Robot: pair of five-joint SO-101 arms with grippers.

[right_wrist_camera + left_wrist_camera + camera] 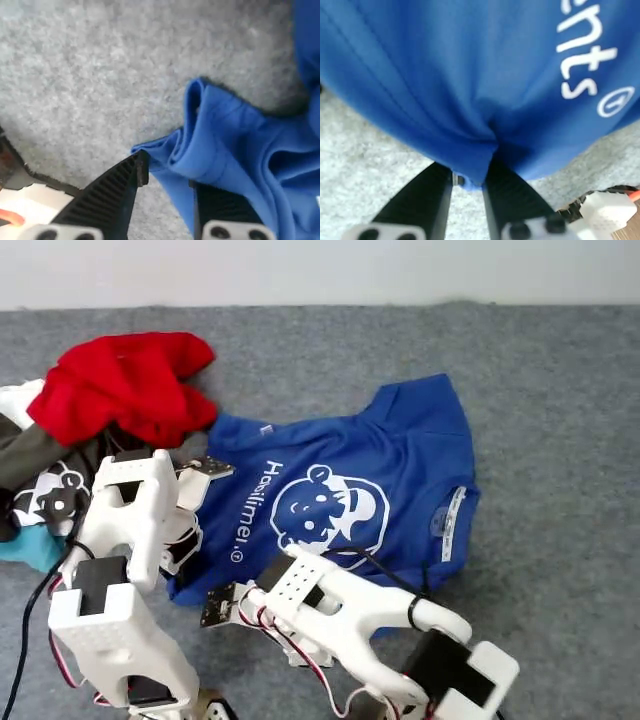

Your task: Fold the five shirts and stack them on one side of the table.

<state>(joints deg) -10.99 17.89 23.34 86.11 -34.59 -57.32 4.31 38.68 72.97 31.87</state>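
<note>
Folding barely starting, nothing stacked yet

Blue shirt (400,470) is lying print-up and mostly flat at the middle of the table (560,390), not yet folded. The left gripper (468,182) is pinching its near hem between narrow jaws. The right gripper (167,175) is gripping a bunched corner close by. The red shirt (125,385) and the crumpled heap (40,490) are waiting untouched at the table's side.

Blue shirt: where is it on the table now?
In the high view the blue shirt lies spread in the middle, right of the red shirt, print up.
</note>
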